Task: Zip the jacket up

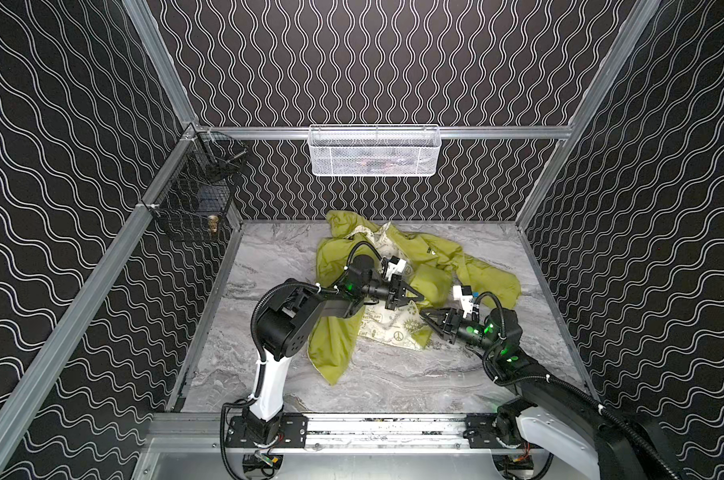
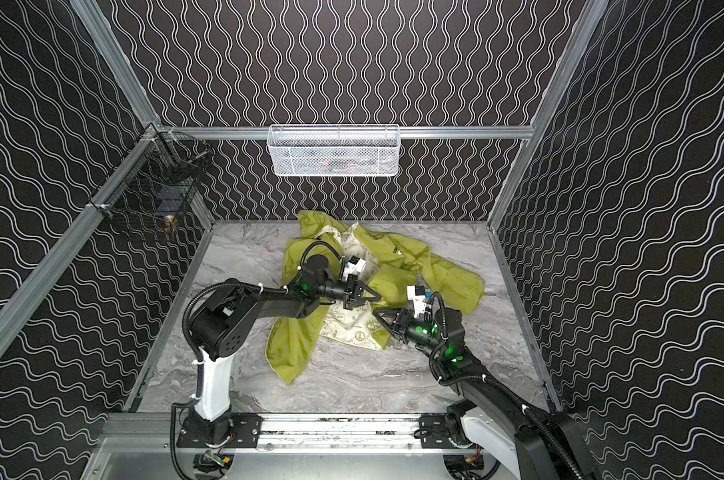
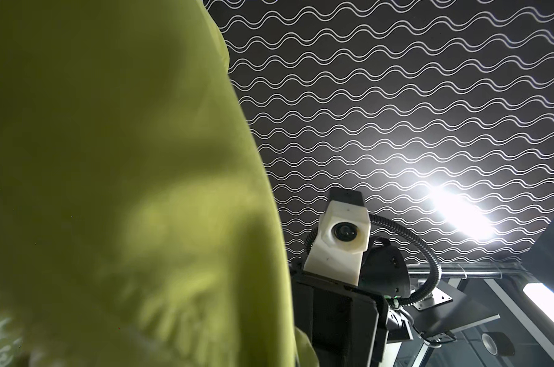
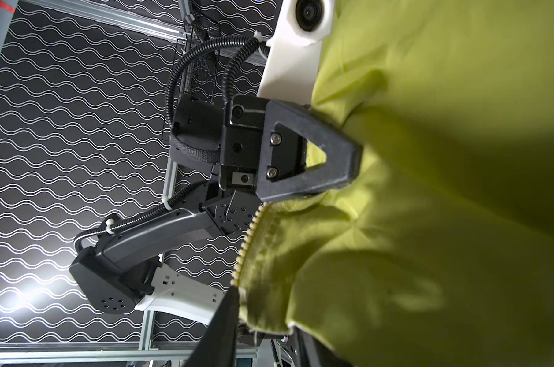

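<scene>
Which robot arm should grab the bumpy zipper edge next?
Probably the right. The left gripper is shut on the jacket, so it is busy holding fabric. The right gripper has a finger right at the end of the zipper teeth.

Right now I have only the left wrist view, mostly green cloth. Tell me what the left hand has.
Observer: The right wrist view shows the left hand shut on a fold of the jacket.
Operator: Find me the zipper.
Observer: An unjoined row of cream teeth runs just beside that hand.
Operator: Give me the layout.
Observer: In both top views the jacket lies crumpled on the table, with cream lining showing.
</scene>
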`<action>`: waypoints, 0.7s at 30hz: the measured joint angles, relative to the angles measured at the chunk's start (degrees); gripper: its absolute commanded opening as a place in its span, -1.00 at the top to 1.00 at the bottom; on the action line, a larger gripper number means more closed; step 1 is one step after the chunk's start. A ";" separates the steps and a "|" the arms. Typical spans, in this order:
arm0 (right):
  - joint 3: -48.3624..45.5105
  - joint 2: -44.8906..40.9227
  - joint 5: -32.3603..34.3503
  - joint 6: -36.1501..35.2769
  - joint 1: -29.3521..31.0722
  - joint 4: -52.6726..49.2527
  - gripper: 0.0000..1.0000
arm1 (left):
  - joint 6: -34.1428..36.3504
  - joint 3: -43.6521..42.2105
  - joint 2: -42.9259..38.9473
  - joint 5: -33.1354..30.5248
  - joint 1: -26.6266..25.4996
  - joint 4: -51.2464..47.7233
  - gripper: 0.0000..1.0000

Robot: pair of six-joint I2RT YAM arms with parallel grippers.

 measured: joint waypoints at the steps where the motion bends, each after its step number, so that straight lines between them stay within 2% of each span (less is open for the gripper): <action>1: 0.00 0.33 -0.13 0.20 0.00 0.57 0.33 | 0.02 0.00 0.00 0.00 0.00 0.04 1.00; 5: 0.00 0.79 -0.24 0.74 0.00 2.14 0.51 | 0.00 -0.20 0.33 0.00 0.00 0.63 1.00; 8: 0.00 0.98 -0.26 1.03 0.00 2.51 0.78 | -0.02 -0.48 0.42 0.00 0.00 0.81 0.97; 9: 0.02 1.03 -0.26 1.03 0.00 2.51 0.87 | -0.02 -0.50 0.42 0.02 0.00 0.81 0.85; 11: 0.07 1.25 -0.31 0.98 0.00 2.51 1.00 | 0.04 -0.57 0.15 -0.07 0.00 0.52 0.47; 14: 0.15 1.40 -0.46 0.55 0.00 2.34 1.00 | 0.33 -1.07 -1.66 -0.81 0.28 -1.49 0.14; 16: 0.22 1.38 -0.52 -0.09 0.00 1.53 1.00 | 1.73 -1.40 -3.43 -1.66 0.61 -3.56 0.03; 21: 0.59 0.59 -0.52 -2.71 0.00 -2.58 1.00 | 6.21 -3.45 -7.93 -4.35 0.98 -12.35 -0.03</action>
